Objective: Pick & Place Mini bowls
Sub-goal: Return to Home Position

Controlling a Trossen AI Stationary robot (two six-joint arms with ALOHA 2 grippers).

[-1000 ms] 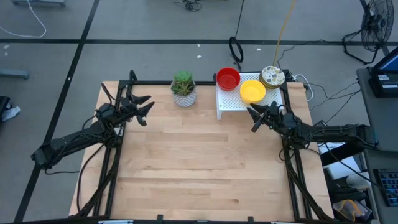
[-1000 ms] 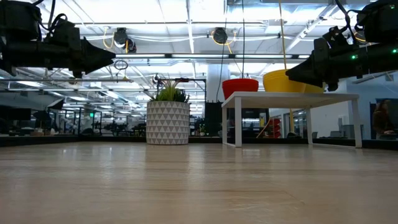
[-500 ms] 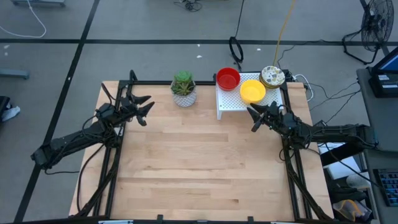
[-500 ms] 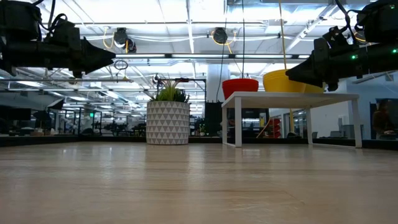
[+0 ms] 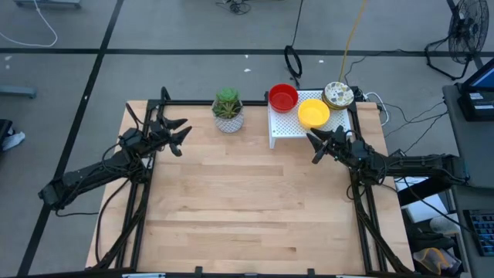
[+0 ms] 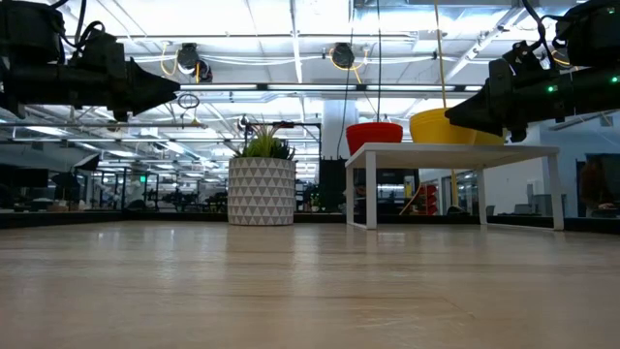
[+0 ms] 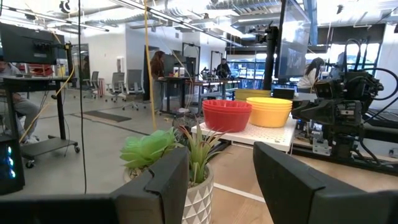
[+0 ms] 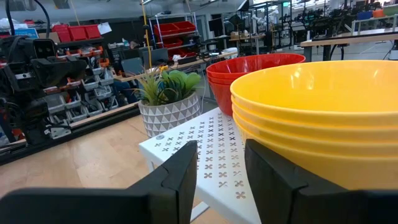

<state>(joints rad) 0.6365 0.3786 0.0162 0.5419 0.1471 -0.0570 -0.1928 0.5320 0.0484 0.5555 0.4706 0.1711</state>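
Nothing is seen to have shifted since the earlier frames: the left gripper (image 5: 183,137) is held part open and empty over the far left of the pale wooden table (image 5: 247,208). The right gripper (image 5: 312,147), likewise part open and empty, is held just near of the white perforated rectangular rack (image 5: 287,128) at the far right. On that rack are set a stack of small round shallow red bowls (image 5: 283,97), a stack of yellow bowls (image 5: 313,113) and a stack of speckled cream bowls (image 5: 338,95); they are judged light, stiff and smooth, so a top bowl is best taken by its rim, one finger inside and one outside.
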